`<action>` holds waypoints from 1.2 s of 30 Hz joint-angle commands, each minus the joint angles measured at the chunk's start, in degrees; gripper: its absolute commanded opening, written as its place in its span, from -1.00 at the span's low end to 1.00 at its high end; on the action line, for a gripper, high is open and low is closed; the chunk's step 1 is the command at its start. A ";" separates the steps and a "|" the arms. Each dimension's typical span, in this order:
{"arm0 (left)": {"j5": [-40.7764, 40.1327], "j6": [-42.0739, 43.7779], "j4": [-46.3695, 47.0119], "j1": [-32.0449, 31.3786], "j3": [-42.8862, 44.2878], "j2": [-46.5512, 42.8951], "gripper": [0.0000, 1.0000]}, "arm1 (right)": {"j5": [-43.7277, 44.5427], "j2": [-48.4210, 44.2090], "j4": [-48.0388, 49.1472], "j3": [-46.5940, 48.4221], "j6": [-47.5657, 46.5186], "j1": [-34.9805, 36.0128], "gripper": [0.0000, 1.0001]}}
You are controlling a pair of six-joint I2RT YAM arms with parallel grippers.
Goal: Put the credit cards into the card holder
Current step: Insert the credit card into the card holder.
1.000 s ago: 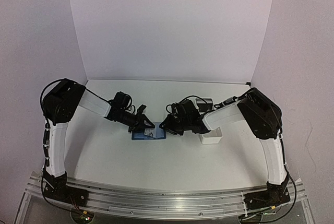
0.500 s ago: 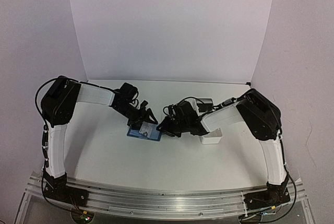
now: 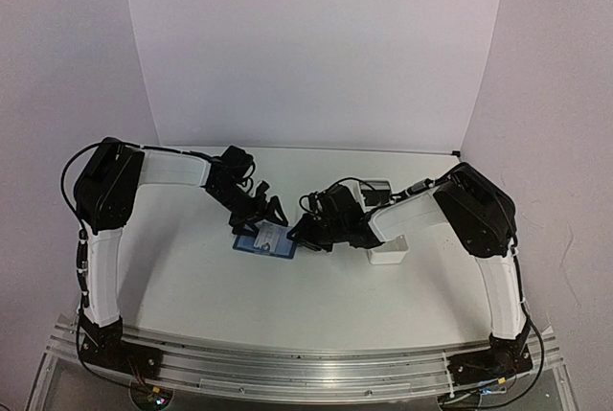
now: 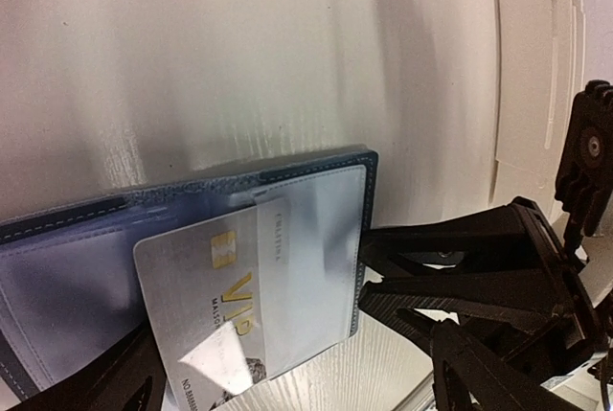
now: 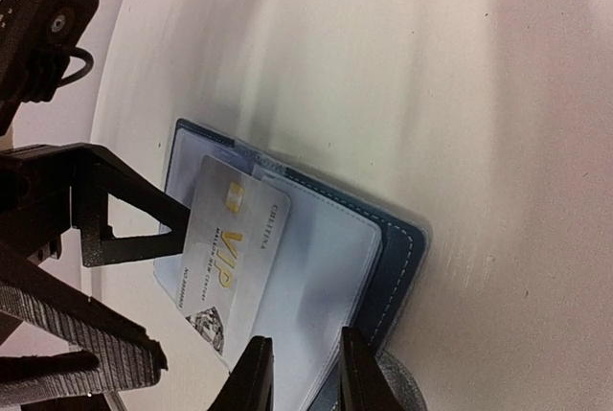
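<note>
The blue card holder (image 3: 251, 243) lies open on the table between both arms, its pale clear sleeves up. One whitish credit card (image 3: 271, 237) with gold "VIP" lettering is partly slid under a sleeve; it shows in the left wrist view (image 4: 206, 310) and the right wrist view (image 5: 225, 248). My left gripper (image 3: 265, 217) is open, its fingers (image 5: 129, 219) spread either side of the card's outer end, one tip at its edge. My right gripper (image 5: 305, 377) is shut on the card holder's (image 5: 388, 267) sleeve edge. No other card shows.
A long white tray (image 3: 388, 250) stands just right of the right gripper, partly under that arm; it shows at the right edge of the left wrist view (image 4: 536, 76). White walls close in the back and sides of the table.
My left gripper has swung further back and turned over the card holder's left side. The card holder has tilted slightly. The right gripper has stayed at its right edge.
</note>
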 commanded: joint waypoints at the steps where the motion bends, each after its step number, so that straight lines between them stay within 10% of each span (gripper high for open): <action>1: -7.89 2.38 -6.95 1.09 -0.50 -0.98 0.80 | -0.30 2.05 -4.75 0.41 -0.64 0.12 -0.57; 7: -9.95 3.04 -6.61 1.18 0.01 -2.01 0.50 | -0.55 2.22 -4.75 0.55 -0.72 0.11 -0.58; 36: 3.34 1.64 1.87 -3.75 2.50 3.54 0.42 | -1.19 2.71 -4.15 0.78 -0.51 0.13 -0.58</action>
